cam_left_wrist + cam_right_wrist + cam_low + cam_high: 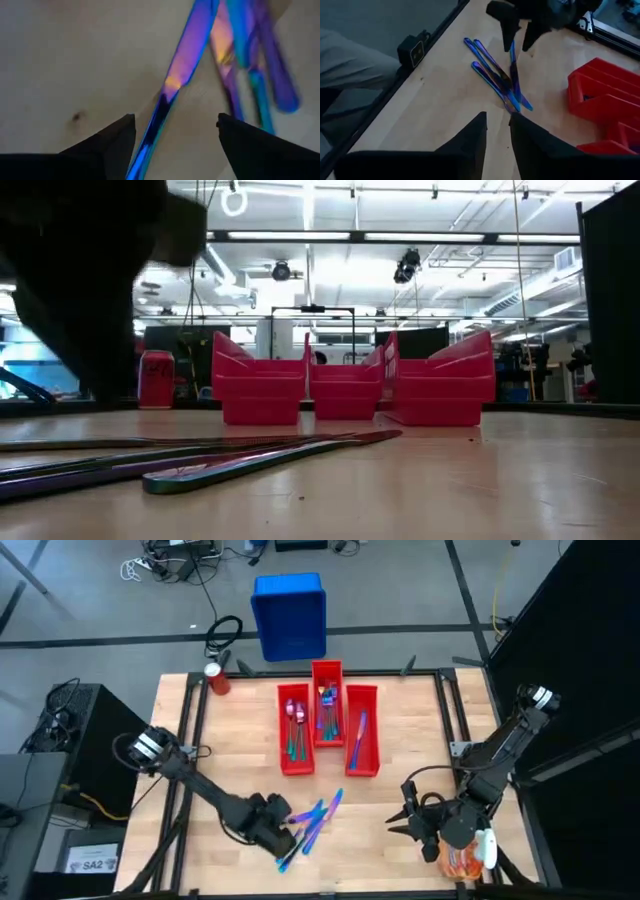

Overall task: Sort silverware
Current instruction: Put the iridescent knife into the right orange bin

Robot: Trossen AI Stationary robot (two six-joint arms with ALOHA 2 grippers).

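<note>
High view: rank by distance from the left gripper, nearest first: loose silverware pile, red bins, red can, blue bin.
From the left gripper:
1. Loose silverware pile, right at its fingertips, table front.
2. Red bins, mid-table.
3. Red can, back-left corner.
4. Blue bin, on the floor beyond the table.

Three red bins (296,745) are counted side by side on the table. Four loose silverware pieces (496,75) are seen on the wood. One blue crate (290,615) and one red can (216,678) are counted. Two arms are present.
</note>
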